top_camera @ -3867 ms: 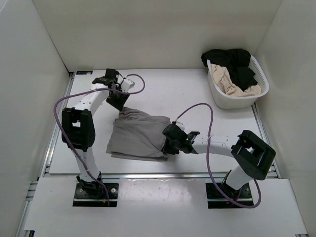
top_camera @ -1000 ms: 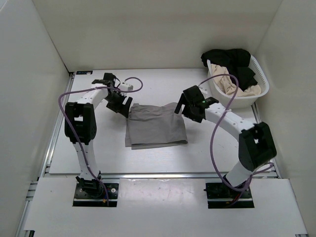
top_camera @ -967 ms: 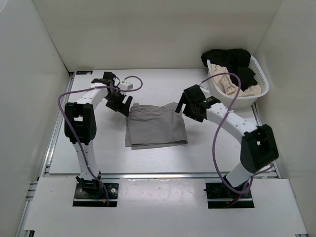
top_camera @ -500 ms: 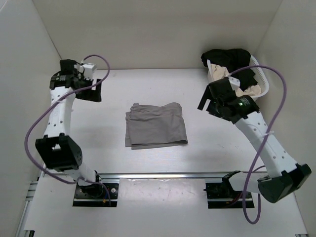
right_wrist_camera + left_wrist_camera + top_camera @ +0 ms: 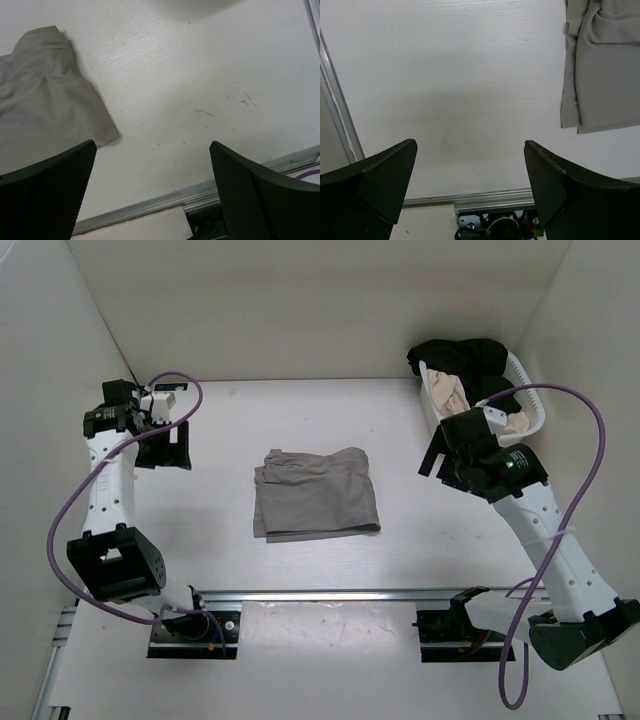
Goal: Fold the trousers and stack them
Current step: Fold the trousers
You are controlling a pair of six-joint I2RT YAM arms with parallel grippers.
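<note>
Left gripper (image 5: 470, 145) and right gripper (image 5: 152, 145) empty, trousers (image 5: 315, 492) folded mid-table.
Each gripper's fingers were spread wide with nothing between them. Both were held off to either side, well apart from the cloth, probably so the fold lay undisturbed. The grey trousers lay as a compact rectangle on the table (image 5: 300, 420), seemingly ready for stacking, and a basket (image 5: 432, 422) of other garments sat far right.

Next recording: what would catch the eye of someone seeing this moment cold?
The grey trousers lie folded into a compact rectangle mid-table, with neither arm touching them. The arms stand wide apart: the left gripper is open near the left wall, and the right gripper is open beside the white basket of black and cream clothes at the far right.
</note>
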